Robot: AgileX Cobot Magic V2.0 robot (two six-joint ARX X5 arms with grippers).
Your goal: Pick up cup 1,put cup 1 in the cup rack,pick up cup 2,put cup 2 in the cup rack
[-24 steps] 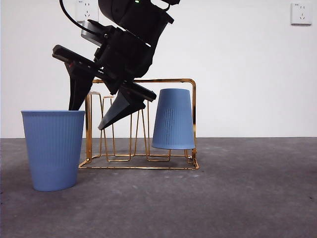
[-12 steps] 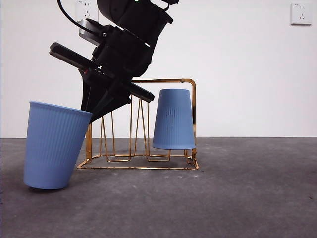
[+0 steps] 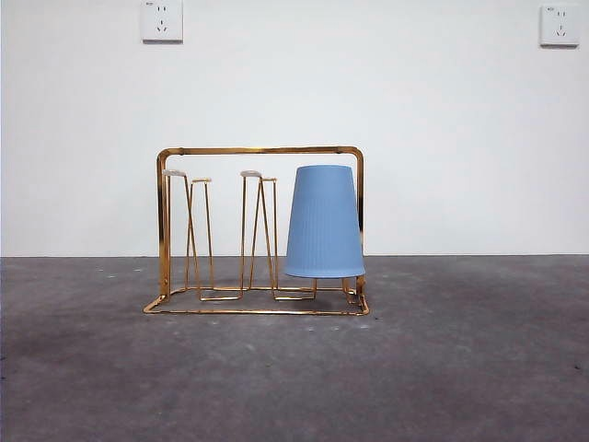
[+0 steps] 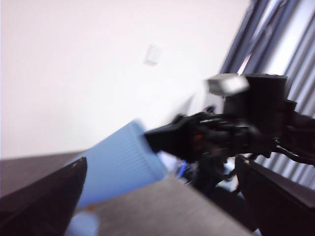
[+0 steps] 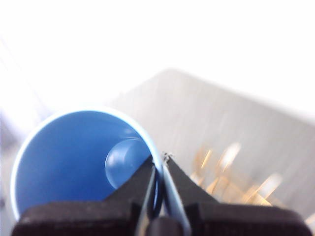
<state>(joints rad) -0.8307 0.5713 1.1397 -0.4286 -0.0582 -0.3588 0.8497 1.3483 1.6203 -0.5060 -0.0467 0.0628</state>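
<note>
1. Cup 2 (image 5: 74,162): clamped at the rim by the right gripper (image 5: 160,162), one jaw inside the mouth and one outside, almost closed with only the thin wall between them. Fills the lower left of the right wrist frame; out of the front frame altogether, so probably carried high above the table (image 3: 460,368).
2. Left gripper (image 4: 161,164): jaws spread wide at the two lower corners of its frame, nothing between them; moving to take cup 2.
3. Cup rack (image 3: 258,150): middle of the front frame, standing on the table. Cup 1 (image 3: 322,221) already upside down on a prong at the right end of it.
4. Step in hand, as a judgement: second half of the task, lifting cup 2 to hand it to the left gripper. Next needed: close the left gripper on the cup, open the right one, then turn the mouth down, line it up over one of the free prongs in the left part of the rack, lower, then open.
5. Count: two blue cups, one gold rack, two grippers, two wall sockets (image 3: 161,20) in the upper corners, farthest away.
</note>
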